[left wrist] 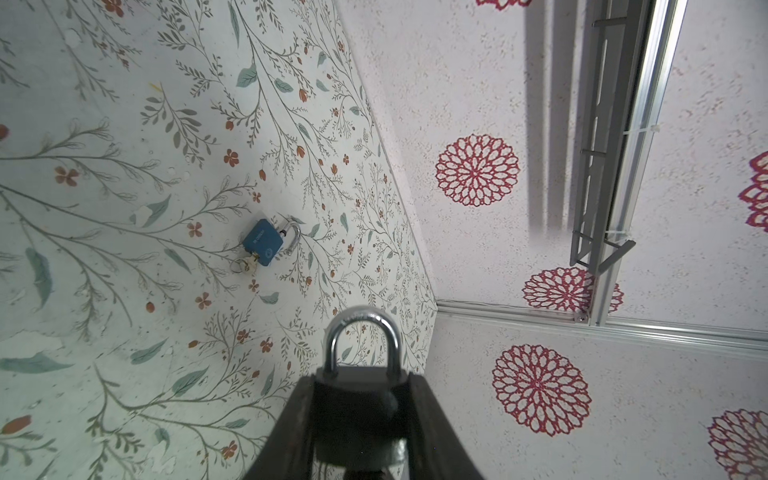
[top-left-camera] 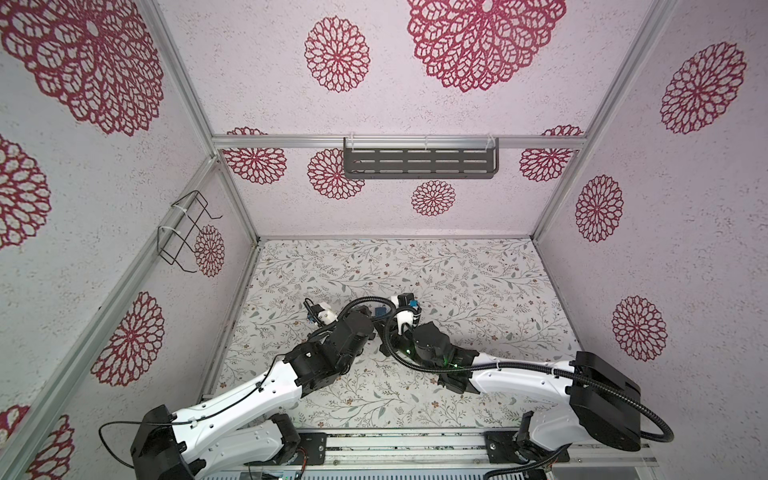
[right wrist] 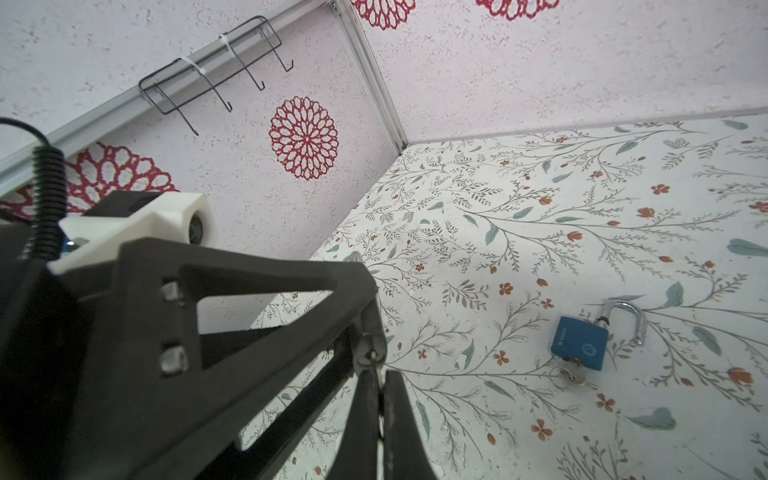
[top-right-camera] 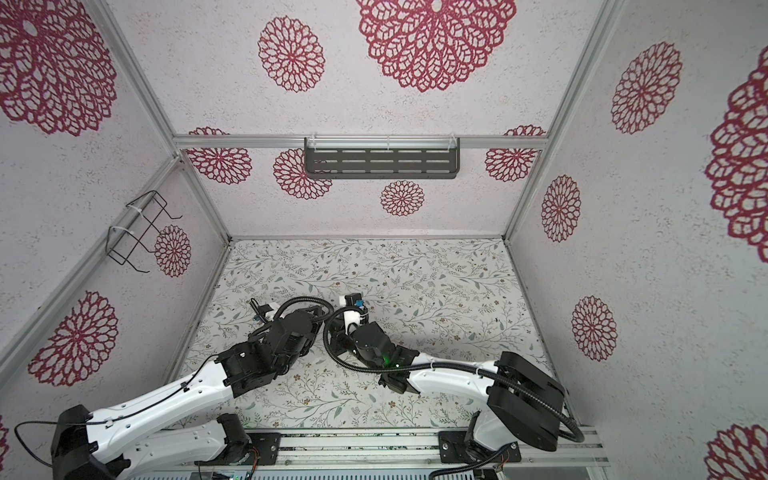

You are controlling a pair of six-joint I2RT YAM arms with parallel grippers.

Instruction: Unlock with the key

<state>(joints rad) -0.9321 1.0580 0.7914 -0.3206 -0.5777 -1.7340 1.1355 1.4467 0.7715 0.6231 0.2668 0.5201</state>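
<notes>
Floral tabletop [left wrist: 104,208]; left pincer [left wrist: 360,380] tight on boxy black padlock [left wrist: 353,415]; right pincer [right wrist: 379,376] pressed together

One blue padlock [right wrist: 579,343], one black padlock [left wrist: 353,405], floral table [right wrist: 540,216], crimson-rosetted walls [left wrist: 478,270].

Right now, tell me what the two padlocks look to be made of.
The black padlock, in the left gripper: body looks matte black, coated metal or a plastic cover, no glare; shackle looks like polished steel, by its bright mirror highlights.
The blue padlock, on the table: body smooth satin blue, probably painted or plastic-jacketed metal; its open shackle chrome-bright like steel.
</notes>
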